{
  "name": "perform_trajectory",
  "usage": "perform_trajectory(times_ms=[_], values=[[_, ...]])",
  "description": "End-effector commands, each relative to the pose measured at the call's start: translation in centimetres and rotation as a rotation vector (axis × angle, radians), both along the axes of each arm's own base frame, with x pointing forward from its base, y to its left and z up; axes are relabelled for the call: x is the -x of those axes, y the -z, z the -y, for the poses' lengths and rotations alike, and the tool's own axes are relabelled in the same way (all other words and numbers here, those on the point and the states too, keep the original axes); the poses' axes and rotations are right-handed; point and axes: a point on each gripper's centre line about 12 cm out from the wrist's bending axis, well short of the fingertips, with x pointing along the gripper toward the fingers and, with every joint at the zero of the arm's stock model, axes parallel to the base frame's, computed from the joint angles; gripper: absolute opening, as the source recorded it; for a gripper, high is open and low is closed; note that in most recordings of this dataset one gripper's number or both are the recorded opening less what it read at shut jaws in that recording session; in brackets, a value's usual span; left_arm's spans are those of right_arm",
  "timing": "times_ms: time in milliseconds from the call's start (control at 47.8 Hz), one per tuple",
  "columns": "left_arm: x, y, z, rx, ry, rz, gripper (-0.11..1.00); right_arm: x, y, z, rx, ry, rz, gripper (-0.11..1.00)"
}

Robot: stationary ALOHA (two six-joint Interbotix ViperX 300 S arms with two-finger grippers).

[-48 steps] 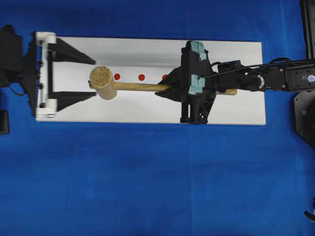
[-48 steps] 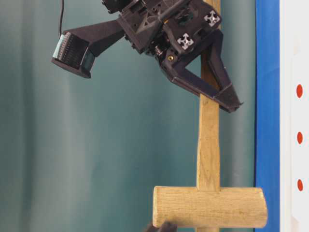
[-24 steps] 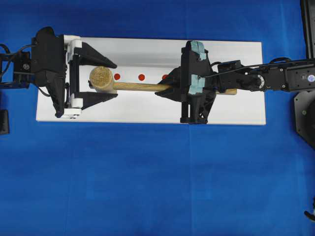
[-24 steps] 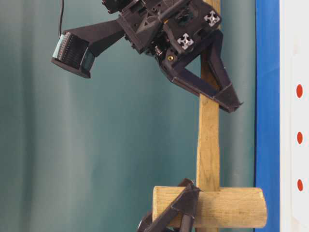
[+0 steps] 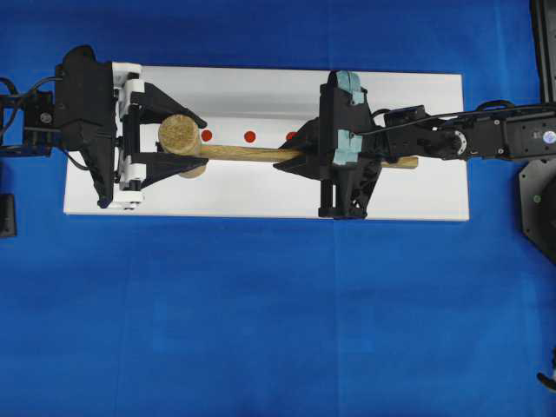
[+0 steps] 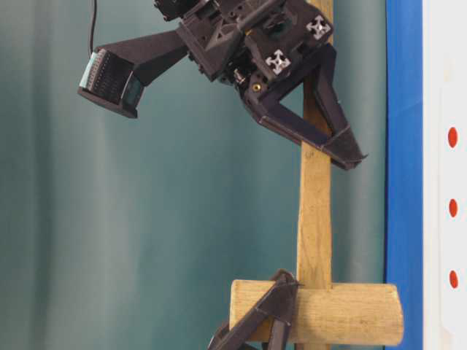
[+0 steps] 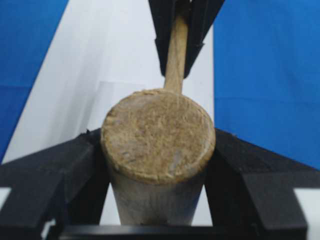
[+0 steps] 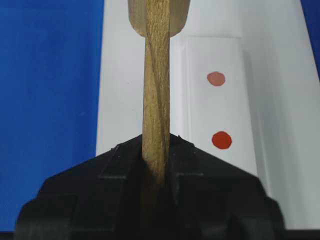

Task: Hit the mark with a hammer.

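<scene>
Overhead: hammer (image 5: 228,151) lies lengthwise over the white board (image 5: 261,195) on the blue surface (image 5: 261,330); its head sits near the board's left end, beside three red marks (image 5: 249,136); wide bare blue on the near side
Overhead, left tool (image 5: 174,143): fingers flank the head, touching both sides
Overhead, right tool (image 5: 291,156): pinching the handle mid-length
Table-level: right tool (image 6: 343,149) clamps the handle; a left finger (image 6: 273,310) crosses the head
Left wrist: head (image 7: 157,150) wedged between both black fingers (image 7: 60,170), no gap
Right wrist: tool (image 8: 155,160) pressed onto the handle; two red marks right of it
</scene>
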Motion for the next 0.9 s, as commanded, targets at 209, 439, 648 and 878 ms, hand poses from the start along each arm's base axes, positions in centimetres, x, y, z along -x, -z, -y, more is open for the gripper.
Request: perform_trajectory(times_ms=[209,439,648,878], values=[[-0.14,-1.13,-0.11,0.004,-0.006,0.04,0.46,-0.32,-1.52,-0.23,0.003,-0.016,0.037,0.0],[-0.18,-1.12,-0.12,0.007,-0.007,0.039,0.46,-0.31,-1.51,-0.24,0.002,-0.017,0.036,0.01],[-0.11,-1.03,-0.11,0.051,-0.022,0.035,0.46,-0.37,-1.72,-0.05,0.009,-0.002,0.048,0.41],[0.13,-0.85,-0.08,0.31,-0.117,0.008,0.46,-0.25,-2.42,-0.79,0.114,-0.011,0.094,0.93]])
